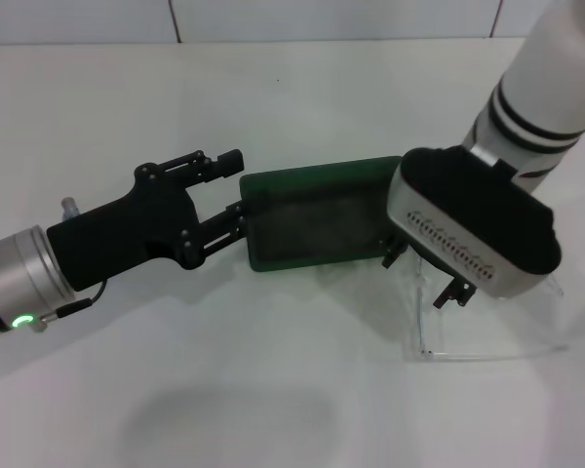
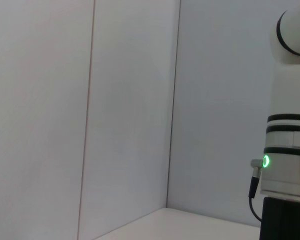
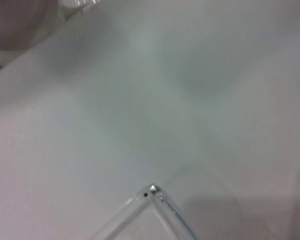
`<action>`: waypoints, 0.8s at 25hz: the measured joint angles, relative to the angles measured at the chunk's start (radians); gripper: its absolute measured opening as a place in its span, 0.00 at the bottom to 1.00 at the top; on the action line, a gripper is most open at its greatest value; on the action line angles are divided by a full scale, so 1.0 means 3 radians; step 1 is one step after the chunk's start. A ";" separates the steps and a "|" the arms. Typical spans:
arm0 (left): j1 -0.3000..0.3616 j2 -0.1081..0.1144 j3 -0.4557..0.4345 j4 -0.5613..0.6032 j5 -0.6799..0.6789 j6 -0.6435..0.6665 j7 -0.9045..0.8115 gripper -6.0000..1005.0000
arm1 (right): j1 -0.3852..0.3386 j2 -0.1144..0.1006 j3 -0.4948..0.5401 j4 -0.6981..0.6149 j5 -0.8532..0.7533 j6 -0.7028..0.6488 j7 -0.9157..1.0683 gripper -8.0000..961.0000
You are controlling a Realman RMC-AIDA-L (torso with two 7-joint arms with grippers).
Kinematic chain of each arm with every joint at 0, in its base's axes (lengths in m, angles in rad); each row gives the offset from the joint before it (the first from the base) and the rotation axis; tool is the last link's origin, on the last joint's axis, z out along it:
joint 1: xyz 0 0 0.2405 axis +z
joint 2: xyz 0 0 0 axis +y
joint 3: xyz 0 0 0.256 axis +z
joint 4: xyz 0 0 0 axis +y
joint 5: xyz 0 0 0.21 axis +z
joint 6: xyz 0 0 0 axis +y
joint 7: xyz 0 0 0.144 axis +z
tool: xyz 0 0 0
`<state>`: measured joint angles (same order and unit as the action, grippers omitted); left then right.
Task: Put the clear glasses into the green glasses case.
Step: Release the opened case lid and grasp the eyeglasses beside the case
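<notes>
Nearest the robot, the clear glasses (image 1: 487, 341) lie on the white table (image 1: 273, 107), well to the right and just beside the case's right end. The right gripper (image 1: 424, 273) hangs directly over them; its fingers (image 1: 455, 292) point down at the glasses, spread open and not yet closed on them. The right wrist view shows only a hinged corner of the glasses (image 3: 152, 192) close beneath the camera.

Farther in, the green glasses case (image 1: 317, 222) lies open, its dark lining showing. The left gripper (image 1: 229, 195) has its fingers (image 1: 226, 162) part open in the air beside the case's left end.

The step in hand looks like the pickup of the glasses. The next move calls for a firm pinch on the thin slippery plastic, then a lift and a short carry leftward over the open case.

No brand, label or lettering can be read.
</notes>
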<state>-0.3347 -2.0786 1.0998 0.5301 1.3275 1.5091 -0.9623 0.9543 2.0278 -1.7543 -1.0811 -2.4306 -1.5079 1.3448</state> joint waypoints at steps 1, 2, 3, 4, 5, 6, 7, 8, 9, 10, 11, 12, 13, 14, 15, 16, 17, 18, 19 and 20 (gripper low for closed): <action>0.0002 0.0002 0.0000 -0.0001 0.0001 0.0000 0.0000 0.53 | 0.0017 0.0000 -0.0033 0.0028 0.0000 0.0026 0.0003 0.71; 0.0005 0.0002 0.0000 -0.0001 0.0002 0.0000 0.0000 0.53 | 0.0028 0.0000 -0.0054 0.0053 0.0005 0.0040 0.0004 0.71; 0.0009 0.0002 0.0000 -0.0001 0.0003 -0.0003 0.0001 0.53 | 0.0040 0.0000 -0.0073 0.0075 0.0015 0.0048 0.0004 0.71; 0.0014 0.0002 0.0000 -0.0002 0.0003 -0.0008 0.0001 0.53 | 0.0053 0.0000 -0.0098 0.0100 0.0035 0.0054 0.0000 0.71; 0.0017 0.0002 0.0000 -0.0002 0.0003 -0.0014 0.0001 0.53 | 0.0062 0.0000 -0.0116 0.0116 0.0048 0.0058 -0.0005 0.71; 0.0020 0.0002 0.0000 -0.0002 0.0004 -0.0021 0.0002 0.53 | 0.0086 0.0000 -0.0149 0.0145 0.0070 0.0064 -0.0011 0.70; 0.0023 0.0002 0.0000 -0.0003 0.0004 -0.0025 0.0002 0.53 | 0.0105 0.0000 -0.0182 0.0173 0.0080 0.0069 -0.0012 0.70; 0.0024 0.0002 0.0000 -0.0003 0.0004 -0.0027 0.0002 0.53 | 0.0120 0.0000 -0.0213 0.0199 0.0083 0.0077 -0.0012 0.70; 0.0025 0.0002 0.0000 -0.0003 0.0004 -0.0029 0.0002 0.53 | 0.0133 0.0000 -0.0265 0.0227 0.0083 0.0099 -0.0012 0.70; 0.0025 0.0001 0.0000 -0.0003 0.0004 -0.0031 0.0002 0.53 | 0.0134 0.0000 -0.0275 0.0232 0.0083 0.0109 -0.0011 0.70; 0.0026 0.0001 0.0000 -0.0003 0.0004 -0.0033 0.0002 0.53 | 0.0133 0.0000 -0.0297 0.0237 0.0079 0.0130 -0.0011 0.70; 0.0026 0.0001 0.0000 -0.0003 0.0004 -0.0033 0.0002 0.53 | 0.0131 0.0000 -0.0317 0.0241 0.0074 0.0157 -0.0010 0.70; 0.0026 0.0000 0.0000 -0.0003 0.0004 -0.0035 0.0002 0.53 | 0.0125 0.0000 -0.0328 0.0241 0.0070 0.0184 -0.0009 0.69; 0.0026 0.0000 0.0000 -0.0003 0.0004 -0.0036 0.0002 0.53 | 0.0117 0.0000 -0.0330 0.0242 0.0066 0.0209 -0.0008 0.69; 0.0027 0.0000 0.0000 -0.0003 0.0004 -0.0039 0.0002 0.53 | 0.0111 0.0000 -0.0333 0.0246 0.0064 0.0239 -0.0009 0.69; 0.0027 0.0000 0.0000 -0.0004 0.0004 -0.0044 0.0002 0.53 | 0.0106 0.0000 -0.0335 0.0252 0.0060 0.0265 -0.0009 0.69; 0.0026 0.0000 0.0000 -0.0005 0.0004 -0.0050 0.0002 0.53 | 0.0106 0.0000 -0.0342 0.0270 0.0060 0.0287 -0.0010 0.69; 0.0026 -0.0002 0.0000 -0.0006 0.0003 -0.0058 0.0002 0.53 | 0.0107 0.0000 -0.0349 0.0288 0.0061 0.0303 -0.0011 0.65; 0.0025 -0.0004 0.0000 -0.0008 0.0004 -0.0066 0.0004 0.53 | 0.0111 0.0000 -0.0354 0.0311 0.0064 0.0320 -0.0013 0.61; 0.0024 -0.0008 0.0000 -0.0008 0.0003 -0.0074 0.0005 0.53 | 0.0115 0.0000 -0.0364 0.0333 0.0072 0.0338 -0.0014 0.57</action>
<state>-0.3274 -2.0810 1.0999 0.5276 1.3286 1.4870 -0.9608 0.9889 2.0279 -1.8636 -0.9812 -2.4090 -1.4066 1.3406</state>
